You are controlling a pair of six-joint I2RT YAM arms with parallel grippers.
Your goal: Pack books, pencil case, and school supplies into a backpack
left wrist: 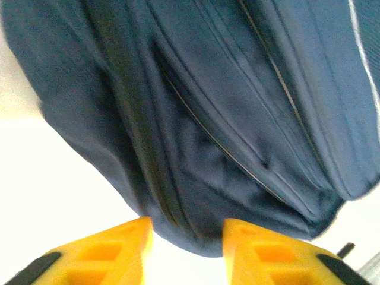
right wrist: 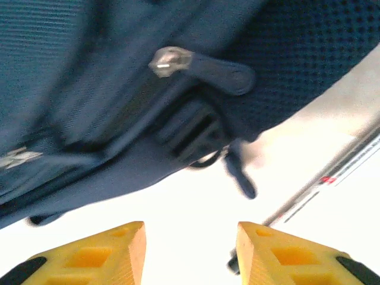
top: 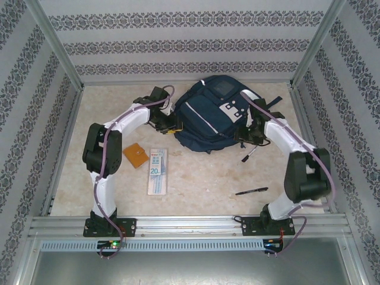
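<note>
The dark navy backpack [top: 211, 116] lies flat at the back middle of the table, white stripes and patches facing up. My left gripper [top: 168, 123] is at its left edge, open; in the left wrist view a fold of backpack fabric [left wrist: 237, 119] dips between the yellow fingers [left wrist: 124, 243]. My right gripper [top: 248, 135] is at the backpack's right edge, open [right wrist: 190, 243] with bare table between the tips, just short of a zipper pull [right wrist: 172, 61] and a buckle [right wrist: 190, 133]. The orange square [top: 135, 155], the pencil case [top: 157, 171] and the black pen [top: 251, 191] lie on the table. The booklet is out of view.
A second slim pen [top: 248, 154] lies just in front of my right gripper, seen as a light rod [right wrist: 323, 181] in the right wrist view. Patterned walls and metal rails [top: 190, 225] enclose the table. Open tabletop lies between the pencil case and the black pen.
</note>
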